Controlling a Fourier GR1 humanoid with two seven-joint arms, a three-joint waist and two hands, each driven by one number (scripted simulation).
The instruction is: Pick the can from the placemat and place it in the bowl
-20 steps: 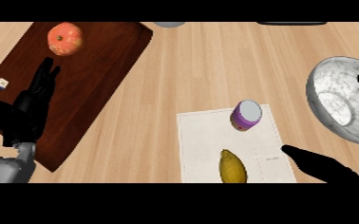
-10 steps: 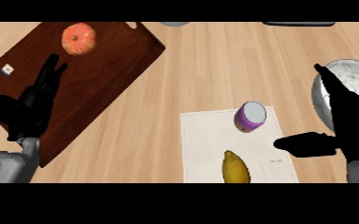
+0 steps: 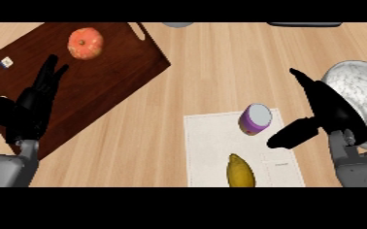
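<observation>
One short purple can [image 3: 256,119] with a pale lid stands upright on the upper right part of the single white rectangular placemat [image 3: 211,145], close to the mat's top edge. One elongated yellow fruit [image 3: 240,171] lies lower on the same mat, apart from the can and cut by the view's lower edge. One marbled white-grey bowl [image 3: 351,82] sits at the right border, partly out of view and partly behind the black right hand [image 3: 326,111]. That hand is between the can and the bowl; its fingers are straight and pointing up the counter, and its thumb is spread out toward the can. The thumb's tip is just beside the can's lower right side, and whether it touches cannot be told. It grips nothing. One dark brown wooden cutting board [image 3: 108,82] lies slanted across the upper left. It carries one round orange fruit [image 3: 86,42] and, at its left edge, one small white item [image 3: 7,62] too small to identify. The black left hand [image 3: 36,102] rests over the board's lower left part, fingers straight and upward, holding nothing. Two objects, one grey [image 3: 177,24] and one dark [image 3: 305,24], are cut by the top edge. The light wooden counter [image 3: 215,63] lies bare between the board, the mat and the bowl, above and to the left of the can.
</observation>
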